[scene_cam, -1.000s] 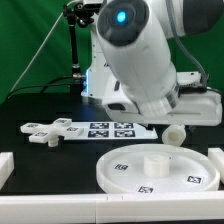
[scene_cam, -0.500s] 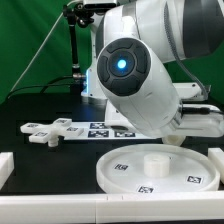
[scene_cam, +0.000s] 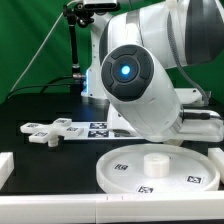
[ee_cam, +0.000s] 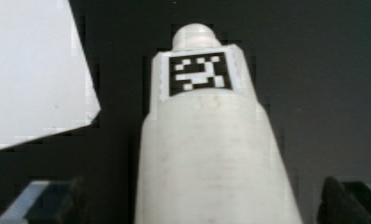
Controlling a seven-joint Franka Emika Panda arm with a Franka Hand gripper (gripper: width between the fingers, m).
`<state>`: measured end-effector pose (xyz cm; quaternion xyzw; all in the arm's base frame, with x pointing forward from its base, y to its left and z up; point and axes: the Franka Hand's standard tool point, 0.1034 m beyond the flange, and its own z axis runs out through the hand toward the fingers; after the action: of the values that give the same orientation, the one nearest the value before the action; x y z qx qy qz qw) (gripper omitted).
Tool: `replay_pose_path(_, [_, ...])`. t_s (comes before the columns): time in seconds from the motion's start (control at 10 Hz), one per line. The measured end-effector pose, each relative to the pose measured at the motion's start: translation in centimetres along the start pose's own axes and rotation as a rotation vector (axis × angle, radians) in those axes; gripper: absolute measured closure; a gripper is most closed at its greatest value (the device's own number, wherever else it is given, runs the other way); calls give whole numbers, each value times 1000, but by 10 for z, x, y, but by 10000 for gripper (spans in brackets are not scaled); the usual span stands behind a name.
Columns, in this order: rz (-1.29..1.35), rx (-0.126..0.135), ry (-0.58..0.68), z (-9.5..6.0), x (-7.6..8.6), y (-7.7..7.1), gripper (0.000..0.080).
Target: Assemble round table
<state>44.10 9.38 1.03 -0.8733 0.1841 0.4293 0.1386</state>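
The short cylinder leg (ee_cam: 203, 140) lies on the black table and fills the wrist view, with a square tag near its far end. My gripper (ee_cam: 196, 205) is open, with one dark finger (ee_cam: 40, 200) on each side of the leg and a gap between each finger and the leg. In the exterior view the arm (scene_cam: 135, 80) hides part of the gripper and most of the leg. The large round disc (scene_cam: 120, 172) lies flat at the front with a raised hub in its middle. The cross-shaped base (scene_cam: 48, 130) lies at the exterior view's left.
The marker board (scene_cam: 100, 128) lies between the cross-shaped base and the arm. White rails stand at the front edge (scene_cam: 60, 212) and at both sides (scene_cam: 5, 165). A flat white surface (ee_cam: 31, 70) shows beside the leg in the wrist view.
The arm has swung down and toward the exterior view's right. The leg, visible a second ago right of the marker board, is now mostly hidden behind the arm.
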Motion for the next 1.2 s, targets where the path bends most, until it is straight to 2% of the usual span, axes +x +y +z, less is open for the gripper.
replay_pose_path(0.1, [-1, 0, 0, 0, 0, 0, 195])
replay_pose_path(0.2, [-1, 0, 0, 0, 0, 0, 374])
replay_pose_path(0.6, [-8, 2, 1, -2, 0, 2, 392])
replay_pose_path(0.7, [-13, 2, -4, -8, -5, 1, 392])
replay_pose_path(1.0, [-43, 6, -41, -46, -39, -1, 390])
replay_pose_path(1.2, [-58, 10, -18, -61, -41, -7, 390])
